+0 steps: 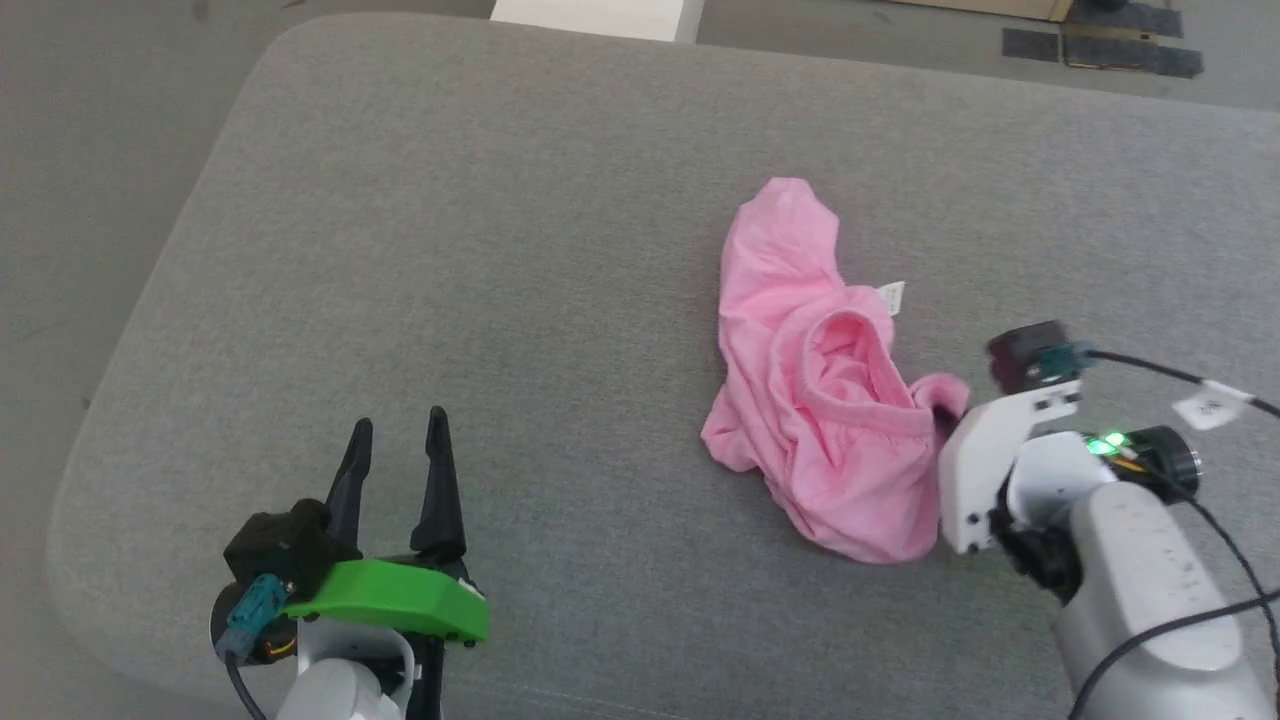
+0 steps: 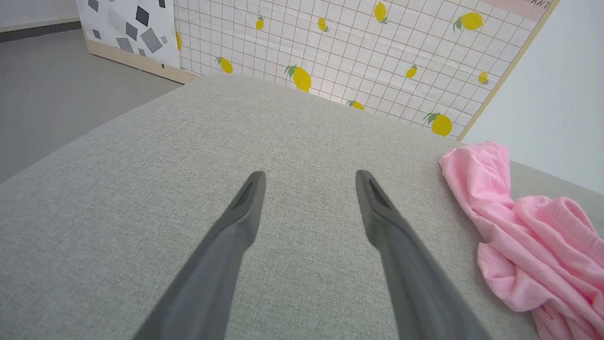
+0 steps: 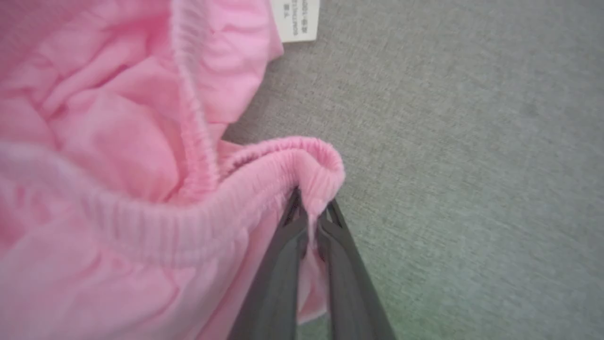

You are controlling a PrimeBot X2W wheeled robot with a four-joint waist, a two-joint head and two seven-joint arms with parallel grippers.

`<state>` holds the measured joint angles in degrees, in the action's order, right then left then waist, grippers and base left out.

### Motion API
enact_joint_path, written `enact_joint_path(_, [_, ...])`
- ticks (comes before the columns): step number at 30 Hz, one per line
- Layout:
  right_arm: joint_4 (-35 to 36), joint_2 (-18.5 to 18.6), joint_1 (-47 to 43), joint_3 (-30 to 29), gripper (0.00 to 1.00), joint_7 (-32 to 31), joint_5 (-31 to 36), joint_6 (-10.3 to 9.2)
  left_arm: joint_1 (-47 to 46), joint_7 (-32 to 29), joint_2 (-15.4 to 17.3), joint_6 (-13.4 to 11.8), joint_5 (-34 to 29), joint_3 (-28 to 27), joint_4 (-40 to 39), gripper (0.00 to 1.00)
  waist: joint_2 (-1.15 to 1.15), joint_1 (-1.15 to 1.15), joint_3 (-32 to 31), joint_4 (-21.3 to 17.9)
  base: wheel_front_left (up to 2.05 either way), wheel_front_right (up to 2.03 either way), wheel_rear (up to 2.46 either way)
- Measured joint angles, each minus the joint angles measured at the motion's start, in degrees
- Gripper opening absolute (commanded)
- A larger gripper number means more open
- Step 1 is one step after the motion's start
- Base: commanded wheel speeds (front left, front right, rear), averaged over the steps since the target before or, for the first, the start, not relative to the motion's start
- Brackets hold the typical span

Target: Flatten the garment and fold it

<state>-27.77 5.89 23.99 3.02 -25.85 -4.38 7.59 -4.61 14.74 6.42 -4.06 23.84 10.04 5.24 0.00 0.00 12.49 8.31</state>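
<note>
The grey padded surface (image 1: 480,250) spreads wide under me. The garment (image 1: 810,400) lies crumpled on its right half, one leg trailing toward the far side and the bulk bunched nearer. Its gathered waistband (image 3: 155,226) gapes in a loop, and the small white label (image 1: 891,296) pokes out at the heap's right edge. My right gripper (image 3: 311,208) is pinched closed on the right-hand bend of that waistband, with a fold of pink cloth squeezed between the two dark fingers. I cannot tell whether I have one layer or both, since fabric covers the tips. My left gripper (image 1: 398,420) hangs spread wide and empty over bare surface at the near left, well apart from the cloth. I judge this the start of flattening: one corner taken, nothing spread yet. Next I'd need the left fingers on the opposite end of the waistband, so both arms can lift, pull it taut and lay it flat.
</note>
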Motion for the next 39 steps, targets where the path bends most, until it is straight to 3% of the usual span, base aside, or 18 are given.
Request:
enact_joint_path(3, [2.9,0.3,-0.2,-4.4,0.00,3.0,-2.4,0.00,0.0,0.0,-0.4,0.5,-0.4,-0.5,0.2,1.00,0.00,0.00,-0.6,-1.2,0.00,0.00,0.00])
enact_joint_path(8, [9.1,2.0,-2.6,-17.3,0.00,4.1,-3.0,0.00,0.0,0.0,-0.9,1.1,-0.7,-1.0,0.5,1.00,0.00,0.00,-2.0,-3.6,0.00,0.00,0.00])
enact_joint_path(12, [12.4,2.1,-8.7,-30.0,0.00,1.6,0.3,-0.01,0.0,0.0,-1.2,1.6,-1.0,-0.9,1.1,1.00,0.00,0.00,-3.0,-5.1,0.00,0.00,0.00])
enact_joint_path(13, [13.5,0.6,-13.2,-37.0,0.00,-1.4,2.9,-0.02,-0.1,0.0,-1.4,2.1,-1.0,-0.8,1.7,1.00,0.00,0.00,-3.5,-5.7,0.00,0.00,0.00])
enact_joint_path(15, [13.9,-1.0,-14.9,-39.0,0.02,-3.1,3.3,-0.02,-0.1,0.0,-1.4,2.2,-1.0,-0.9,2.1,1.00,0.00,0.00,-3.6,-6.0,0.00,0.00,0.00])
enact_joint_path(17, [15.1,-2.2,-15.3,-38.8,1.00,-1.8,3.1,-0.02,-0.1,0.0,-1.4,2.3,-1.0,-1.1,2.6,1.00,0.00,0.00,-3.6,-6.4,0.00,0.00,0.00])
enact_joint_path(22, [19.8,-2.8,-14.6,-36.9,1.00,5.3,0.2,-0.02,-0.1,0.0,-1.4,2.5,-0.9,-1.2,3.5,1.00,0.00,0.00,-4.2,-7.0,0.00,0.00,0.00])
enact_joint_path(27, [23.0,-2.7,-14.5,-29.3,1.00,8.6,-0.3,-0.02,-0.1,0.0,-1.4,2.5,-0.6,-1.1,3.7,1.00,0.00,0.00,-4.9,-7.1,0.00,0.00,0.00])
enact_joint_path(33, [21.9,-2.9,-11.9,-14.0,1.00,0.9,-0.6,-0.02,-0.2,0.0,-1.5,2.6,-0.6,-0.7,3.7,1.00,0.00,0.00,-4.6,-6.9,0.00,0.00,0.00])
enact_joint_path(39, [14.2,-0.3,-4.6,-3.2,1.00,-6.4,1.6,-0.02,-1.1,0.0,-1.8,3.0,-0.3,0.2,4.1,1.00,0.00,0.00,-3.0,-5.3,0.00,0.00,0.00])
